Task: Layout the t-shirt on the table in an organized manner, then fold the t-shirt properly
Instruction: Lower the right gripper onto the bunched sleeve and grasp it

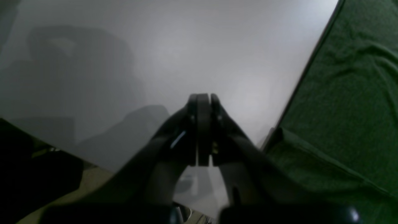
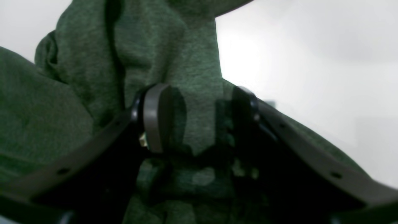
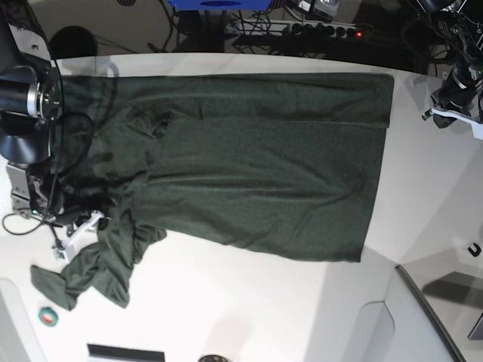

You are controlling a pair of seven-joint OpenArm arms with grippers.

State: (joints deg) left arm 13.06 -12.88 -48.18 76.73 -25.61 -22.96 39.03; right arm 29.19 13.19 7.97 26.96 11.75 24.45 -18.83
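White table lies open beyond, apparently, t-shirt hem.

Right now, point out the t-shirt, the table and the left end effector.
t-shirt (image 3: 256, 181), base view, flat middle of the body.
table (image 3: 249, 302), base view, bare top below the hem.
left end effector (image 1: 203, 102), left wrist view, closed fingertips.

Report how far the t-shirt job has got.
Done: most of the t-shirt lies flat on the table, its body spread wide.
In hand: the right gripper stands open astride a bunched fold of cloth at the sleeve end, which is crumpled toward the table's edge. The left gripper is shut and empty over bare table beside the hem.
Left: smooth that sleeve, then do all the folding; no fold is made yet.
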